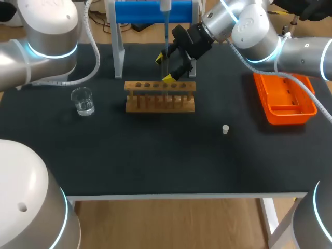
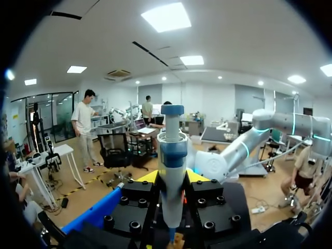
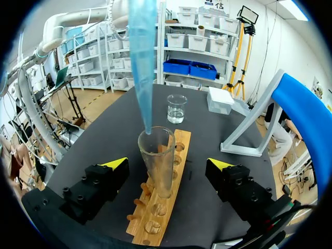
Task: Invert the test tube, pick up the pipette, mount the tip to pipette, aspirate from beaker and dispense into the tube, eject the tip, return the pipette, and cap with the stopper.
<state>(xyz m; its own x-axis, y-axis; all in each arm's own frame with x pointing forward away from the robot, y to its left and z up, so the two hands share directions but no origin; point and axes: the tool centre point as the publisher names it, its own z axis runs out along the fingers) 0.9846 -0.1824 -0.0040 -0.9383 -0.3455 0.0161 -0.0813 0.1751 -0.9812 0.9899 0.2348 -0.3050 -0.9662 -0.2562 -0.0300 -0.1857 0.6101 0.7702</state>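
Note:
My left gripper [image 2: 172,179] is shut on the grey and blue pipette [image 2: 172,155], held upright between its yellow fingertips [image 2: 148,177]. In the head view only the pipette's lower end [image 1: 165,6] shows, with its thin blue tip [image 1: 166,39] pointing down. The tip's [image 3: 141,62] end sits at the mouth of a clear test tube [image 3: 157,161], which stands mouth up in the wooden rack [image 3: 155,218]. My right gripper [image 3: 168,163] is open, one finger on each side of the tube and apart from it. It hangs over the rack [image 1: 160,96] as the right gripper [image 1: 165,68].
A glass beaker [image 1: 83,101] of clear liquid stands at the left, the same beaker [image 3: 177,108] beyond the rack. A small white stopper [image 1: 225,129] lies right of centre. An orange tray [image 1: 284,97] is at the right. The blue pipette stand [image 1: 153,11] rises behind the rack.

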